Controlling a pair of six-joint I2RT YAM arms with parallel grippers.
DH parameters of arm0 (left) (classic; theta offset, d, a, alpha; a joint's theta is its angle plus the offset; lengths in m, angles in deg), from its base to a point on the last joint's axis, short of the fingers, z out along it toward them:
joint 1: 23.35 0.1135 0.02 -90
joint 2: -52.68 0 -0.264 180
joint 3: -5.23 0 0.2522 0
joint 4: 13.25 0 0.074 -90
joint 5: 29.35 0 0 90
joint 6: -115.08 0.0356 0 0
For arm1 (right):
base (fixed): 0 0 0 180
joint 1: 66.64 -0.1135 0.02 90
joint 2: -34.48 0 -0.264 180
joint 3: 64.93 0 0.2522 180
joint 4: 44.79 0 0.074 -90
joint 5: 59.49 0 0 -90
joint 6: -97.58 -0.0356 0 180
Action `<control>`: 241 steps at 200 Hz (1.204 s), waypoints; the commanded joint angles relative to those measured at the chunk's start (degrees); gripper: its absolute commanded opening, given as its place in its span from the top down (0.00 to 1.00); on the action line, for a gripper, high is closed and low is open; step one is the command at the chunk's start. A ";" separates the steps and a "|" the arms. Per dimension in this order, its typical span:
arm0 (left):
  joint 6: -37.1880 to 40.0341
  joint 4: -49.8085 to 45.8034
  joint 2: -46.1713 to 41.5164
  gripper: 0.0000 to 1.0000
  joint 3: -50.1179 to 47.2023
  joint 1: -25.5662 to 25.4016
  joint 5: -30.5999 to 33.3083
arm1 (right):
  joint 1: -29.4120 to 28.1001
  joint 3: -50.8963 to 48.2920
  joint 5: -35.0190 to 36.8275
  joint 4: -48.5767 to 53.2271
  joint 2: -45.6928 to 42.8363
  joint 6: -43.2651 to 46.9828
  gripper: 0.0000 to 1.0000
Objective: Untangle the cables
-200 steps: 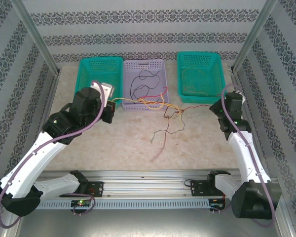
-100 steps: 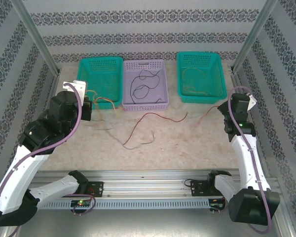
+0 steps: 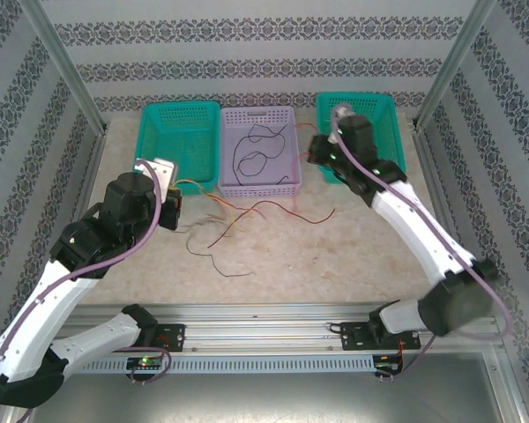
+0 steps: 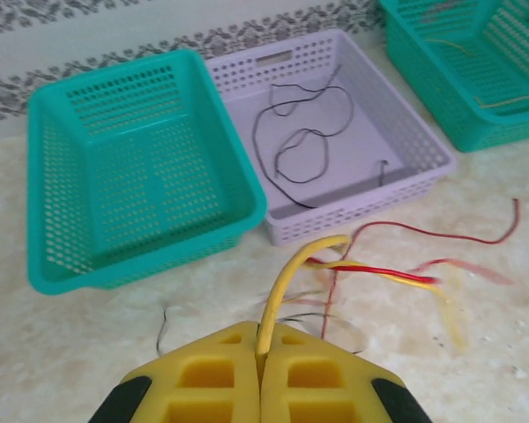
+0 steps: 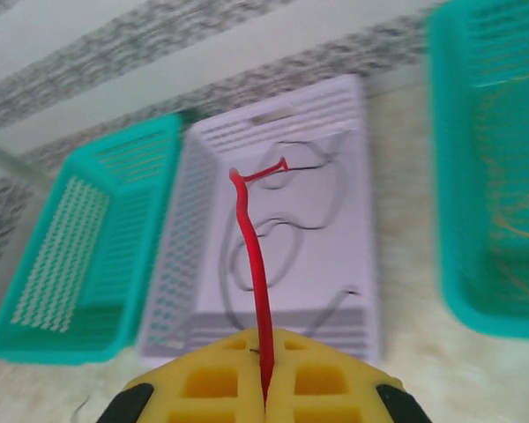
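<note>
The left pincer (image 4: 261, 352) is pressed together on a yellow cable (image 4: 280, 286), which rises from between its yellow pads and bends off to the right high above the worktop (image 3: 353, 256). From above, this pincer (image 3: 175, 210) sits high near the front corner of the left green basket (image 3: 182, 105), and the yellow cable runs from it toward the loose cables (image 3: 247, 216) in front of the lilac basket (image 3: 257, 109). There it meets a second red cable (image 3: 300, 214) that curves across the worktop and a thin dark cable (image 3: 207, 251) that lies in a crooked line nearer the arms. The right pincer (image 5: 264, 370) is clamped on a red cable (image 5: 254, 264) that stands up from between its pads and ends in a small kink. From above, this pincer (image 3: 317, 148) hangs between the lilac basket and the right green basket (image 3: 370, 96), with the right arm reaching across that green basket. Its red cable drops past the right front corner of the lilac basket toward the worktop. A black cable (image 4: 257, 141) lies looped on the floor of the lilac basket, apart from the others. A pale yellowish cable (image 4: 511, 103) lies inside the right green basket.
</note>
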 commanded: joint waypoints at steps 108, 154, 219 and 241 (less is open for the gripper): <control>-1.83 13.79 -10.68 1.00 -13.39 0.30 -11.46 | -13.48 83.94 -23.80 23.55 60.90 5.23 1.00; -1.16 14.84 -11.40 1.00 -15.08 0.29 -11.82 | -13.47 85.08 -29.76 13.77 69.51 -0.98 1.00; -1.70 15.49 -11.72 1.00 -16.28 0.30 -12.71 | -11.80 84.57 -25.69 10.67 75.81 -5.52 1.00; -1.74 15.68 -11.48 1.00 -16.30 0.29 -12.86 | -12.59 84.81 -21.64 12.97 74.69 -1.39 0.97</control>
